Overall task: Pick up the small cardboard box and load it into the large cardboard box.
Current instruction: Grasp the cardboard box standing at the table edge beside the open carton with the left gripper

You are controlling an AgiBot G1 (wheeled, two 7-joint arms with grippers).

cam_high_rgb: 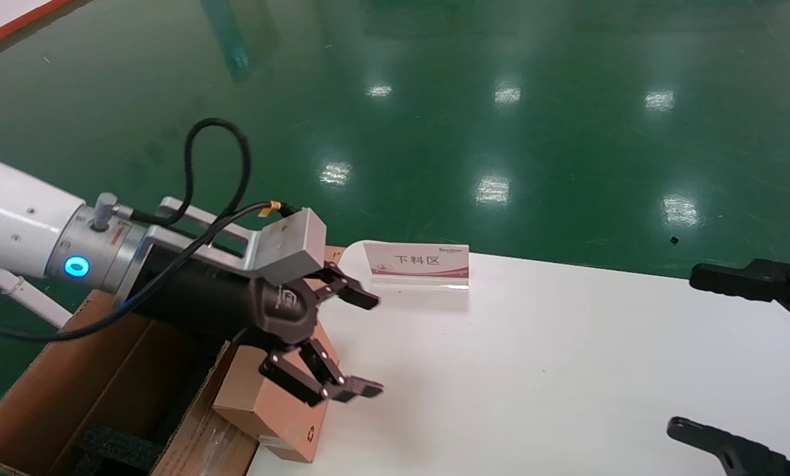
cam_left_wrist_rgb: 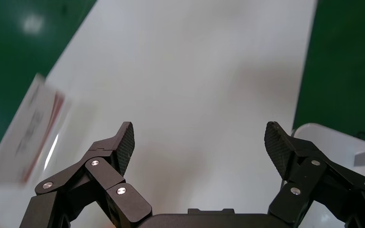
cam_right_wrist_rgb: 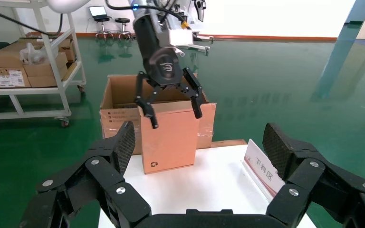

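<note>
Green glossy floor surrounds a white table (cam_high_rgb: 553,370). On the table's far edge stands a small sign card (cam_high_rgb: 418,263) with red print.

Small box (cam_right_wrist_rgb: 170,137): salmon-brown, standing on edge at the table's left end, recycling symbol near its lower corner. In the head view it leans at the table edge, touching the large box's flap. Nothing grips it.

Large box (cam_right_wrist_rgb: 119,102): brown corrugated, open, sitting just beyond the table's left end directly behind the small box. Black foam (cam_high_rgb: 114,446) is visible inside; one flap carries clear tape.

Left gripper (cam_high_rgb: 348,344): positioned past the small box, over the bare table, jaws spread wide and holding nothing. The right wrist view shows its fingertips in front of the box's face, below the upper edge; whether they touch cannot be told.

Right gripper (cam_right_wrist_rgb: 197,147): over the table's right end, well apart from both boxes, jaws wide, empty.

A shelf cart (cam_right_wrist_rgb: 28,66) with cartons stands in the background.
</note>
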